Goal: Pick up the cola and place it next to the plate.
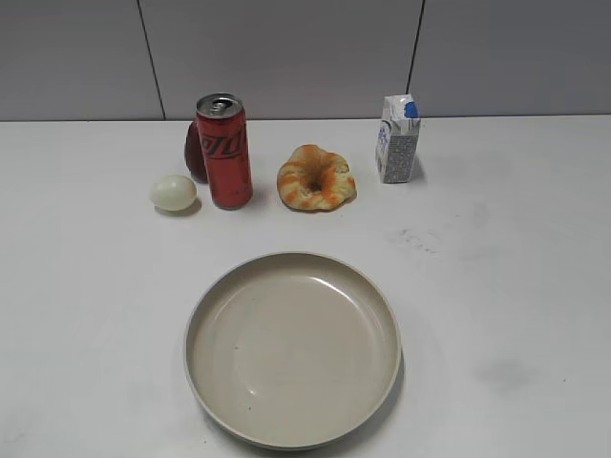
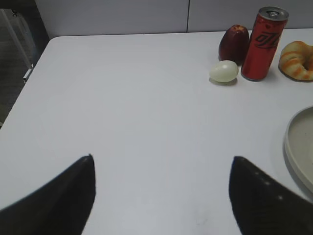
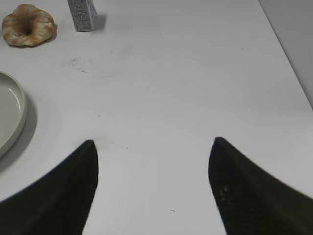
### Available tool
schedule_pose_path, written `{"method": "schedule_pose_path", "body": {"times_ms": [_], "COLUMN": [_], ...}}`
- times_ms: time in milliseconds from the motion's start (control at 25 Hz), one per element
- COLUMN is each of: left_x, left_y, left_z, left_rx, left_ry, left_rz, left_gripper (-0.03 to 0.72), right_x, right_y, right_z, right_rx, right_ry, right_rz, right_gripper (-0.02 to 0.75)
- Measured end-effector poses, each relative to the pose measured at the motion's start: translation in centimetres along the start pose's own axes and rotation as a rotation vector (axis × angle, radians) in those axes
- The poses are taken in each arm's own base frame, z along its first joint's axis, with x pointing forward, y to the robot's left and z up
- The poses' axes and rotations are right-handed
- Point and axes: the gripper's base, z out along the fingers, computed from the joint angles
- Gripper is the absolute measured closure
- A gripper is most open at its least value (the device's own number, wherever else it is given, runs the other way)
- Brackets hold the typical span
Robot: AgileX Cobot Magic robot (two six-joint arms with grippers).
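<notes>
White tabletop [image 1: 516, 286], matte, with faint grey scuffs right of centre; grey panelled wall [image 1: 286, 52] behind it, seams running vertically. In the left wrist view, something dark past the tabletop's left edge, possibly a frame; too dim to tell.

Plate [image 1: 293, 348] empty, at the near centre. Cola [image 1: 224, 151] upright in the far row, well apart from the plate. Dark red fruit [image 1: 194, 153] just behind the can; pale egg [image 1: 173, 192] just beside it on the left. Ring-shaped pastry [image 1: 316, 177] right of the can, then small milk carton [image 1: 397, 139].

Left gripper [image 2: 161, 196]: jaws spread wide, holding nothing, over bare tabletop. Right gripper [image 3: 152, 188]: same.
</notes>
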Motion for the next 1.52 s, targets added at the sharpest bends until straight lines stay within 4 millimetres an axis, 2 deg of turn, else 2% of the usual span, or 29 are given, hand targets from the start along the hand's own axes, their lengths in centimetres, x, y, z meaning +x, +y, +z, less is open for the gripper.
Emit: {"method": "schedule_pose_path", "body": {"times_ms": [560,680,760,960,1200,1360,1520], "left_x": [-0.1,-1.1,-2.8,-7.0,-12.4,-16.5,-19.5], "left_y": [0.0,0.1,0.5,1.8,2.2,0.3,-3.5], "left_z": [0.1,0.8,2.0,7.0,16.7,23.4,28.8], "left_rx": [0.005,0.017,0.005,-0.010,0.065,0.158,0.273], "left_ry": [0.006,0.028,-0.013,-0.054,0.164,0.251,0.314], "left_rz": [-0.004,-0.020,-0.034,-0.094,-0.148,-0.098,-0.002], "left_gripper": [0.050,0.087,0.095,0.099,0.099,0.099,0.099], "right_x": [0.0,0.0,0.0,0.0,0.0,0.0,0.0], "right_y": [0.0,0.0,0.0,0.0,0.0,0.0,0.0], "right_z": [0.0,0.0,0.0,0.0,0.0,0.0,0.0], "right_rx": [0.000,0.000,0.000,0.000,0.000,0.000,0.000], "right_ry": [0.000,0.000,0.000,0.000,0.000,0.000,0.000], "right_rz": [0.000,0.000,0.000,0.000,0.000,0.000,0.000], "right_gripper": [0.202,0.202,0.202,0.202,0.202,0.202,0.202]}}
